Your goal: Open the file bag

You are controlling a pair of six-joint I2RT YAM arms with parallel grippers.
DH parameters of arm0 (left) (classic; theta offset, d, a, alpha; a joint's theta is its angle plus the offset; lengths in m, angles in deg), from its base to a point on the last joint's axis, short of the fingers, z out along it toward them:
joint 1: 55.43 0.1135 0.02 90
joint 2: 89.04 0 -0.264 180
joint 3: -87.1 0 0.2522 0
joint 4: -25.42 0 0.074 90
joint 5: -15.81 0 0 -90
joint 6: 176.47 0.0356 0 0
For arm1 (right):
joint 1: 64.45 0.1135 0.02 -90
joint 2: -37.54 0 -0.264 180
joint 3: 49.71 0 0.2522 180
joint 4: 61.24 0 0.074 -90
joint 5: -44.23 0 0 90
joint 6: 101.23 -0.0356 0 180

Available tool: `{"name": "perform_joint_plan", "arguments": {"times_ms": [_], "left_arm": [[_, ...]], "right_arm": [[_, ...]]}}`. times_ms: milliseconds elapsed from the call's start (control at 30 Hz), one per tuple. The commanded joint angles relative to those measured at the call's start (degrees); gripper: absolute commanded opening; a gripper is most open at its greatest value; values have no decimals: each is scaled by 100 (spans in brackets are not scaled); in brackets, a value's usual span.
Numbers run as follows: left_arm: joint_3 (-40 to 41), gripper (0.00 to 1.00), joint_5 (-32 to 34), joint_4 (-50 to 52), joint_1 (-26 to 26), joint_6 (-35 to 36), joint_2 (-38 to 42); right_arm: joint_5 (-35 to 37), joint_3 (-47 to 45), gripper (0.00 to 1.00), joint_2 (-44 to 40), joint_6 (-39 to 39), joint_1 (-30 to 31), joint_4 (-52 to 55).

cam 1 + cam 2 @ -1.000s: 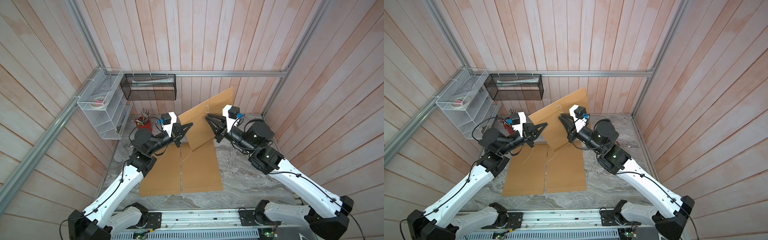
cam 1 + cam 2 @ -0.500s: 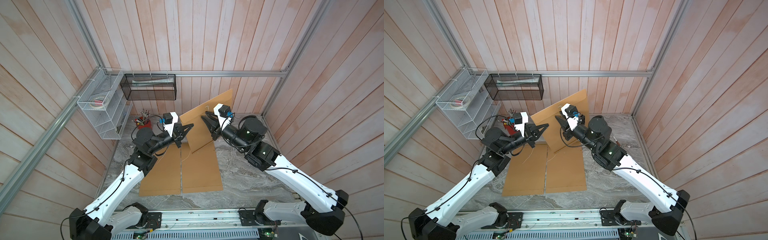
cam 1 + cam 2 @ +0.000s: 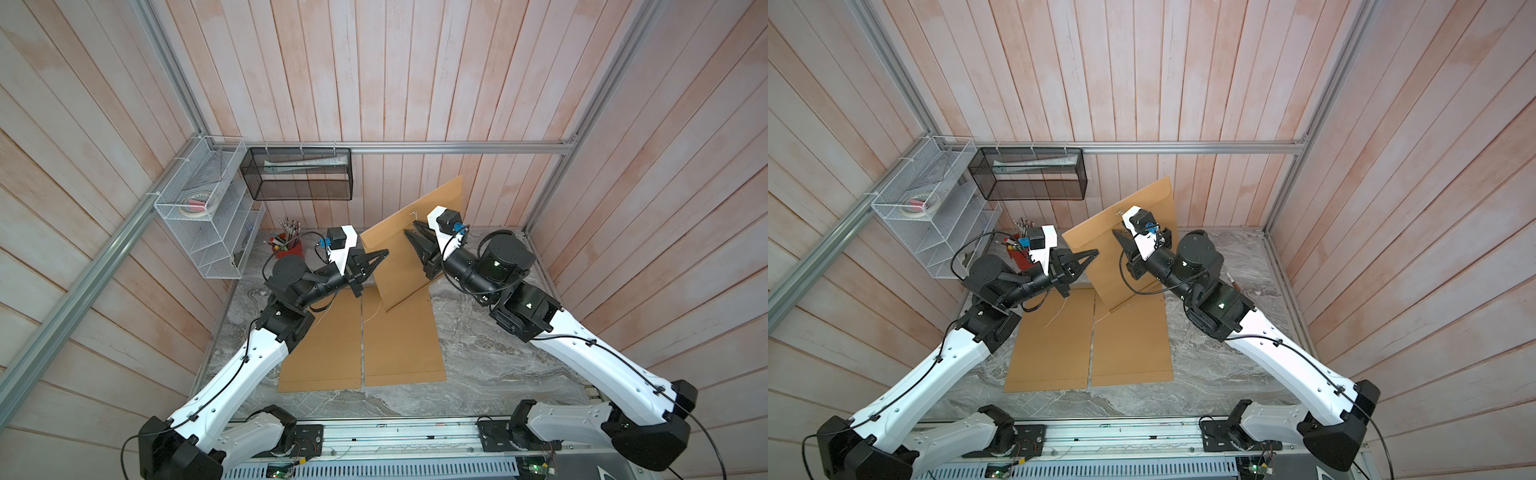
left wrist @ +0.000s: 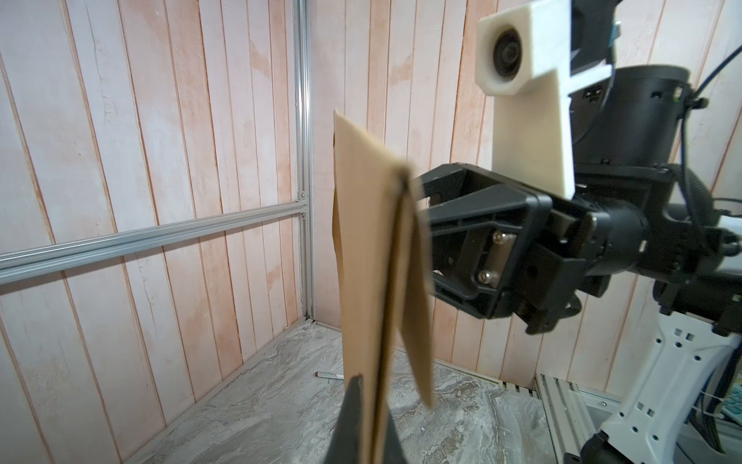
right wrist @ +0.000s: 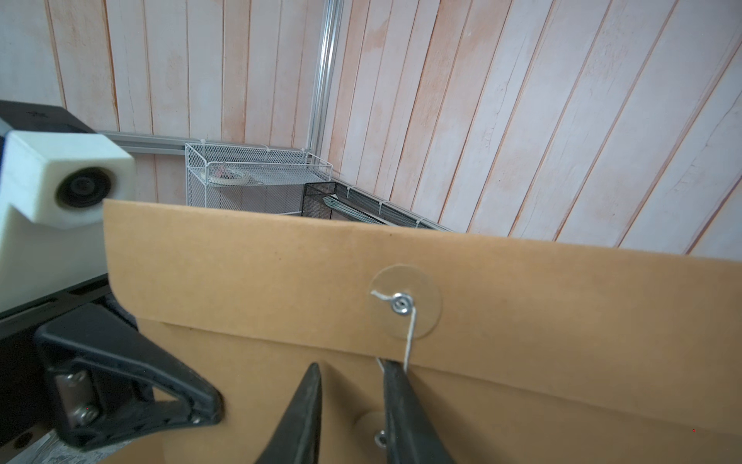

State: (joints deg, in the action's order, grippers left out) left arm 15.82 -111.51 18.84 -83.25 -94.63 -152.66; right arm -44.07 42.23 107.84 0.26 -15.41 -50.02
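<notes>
The file bag (image 3: 399, 266) is a brown kraft envelope standing upright above the table. My left gripper (image 3: 384, 252) is shut on its side edge; the left wrist view shows the bag (image 4: 361, 249) edge-on between the fingers (image 4: 351, 418). Its flap (image 5: 281, 277) lies folded down, with a white string (image 5: 409, 337) hanging from the flap's paper disc (image 5: 417, 289). A second disc (image 5: 371, 426) sits below on the body. My right gripper (image 5: 351, 365) is open, its tips against the bag's face at the flap's edge, one fingertip (image 5: 391, 371) touching the string. Both top views show the right gripper (image 3: 1117, 232) at the bag (image 3: 1100, 257).
Two more brown envelopes (image 3: 328, 345) (image 3: 403, 340) lie flat on the marble table (image 3: 498, 365) under the arms. A red pen cup (image 3: 286, 247), a white wire rack (image 3: 208, 216) and a black mesh basket (image 3: 299, 174) stand at the back left. A pen (image 4: 329, 375) lies near the back wall.
My right arm has swung in closer to the bag and its jaws have parted. The left gripper has kept its hold on the bag's edge.
</notes>
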Motion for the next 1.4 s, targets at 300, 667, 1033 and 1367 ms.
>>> {"name": "perform_joint_plan", "arguments": {"times_ms": [300, 667, 1033, 1367], "left_arm": [[70, 0, -514, 37, -15, 295, 200], [80, 0, -855, 111, -20, 515, 235], [196, 0, -646, -106, -14, 519, 339], [228, 0, -526, -259, -14, 471, 341]], "right_arm": [[74, 251, 26, -17, 121, 38, 96], [27, 272, 19, -34, 143, 36, 88], [40, 167, 18, -103, 70, 36, 145], [101, -10, 25, -219, 21, 36, 162]]}}
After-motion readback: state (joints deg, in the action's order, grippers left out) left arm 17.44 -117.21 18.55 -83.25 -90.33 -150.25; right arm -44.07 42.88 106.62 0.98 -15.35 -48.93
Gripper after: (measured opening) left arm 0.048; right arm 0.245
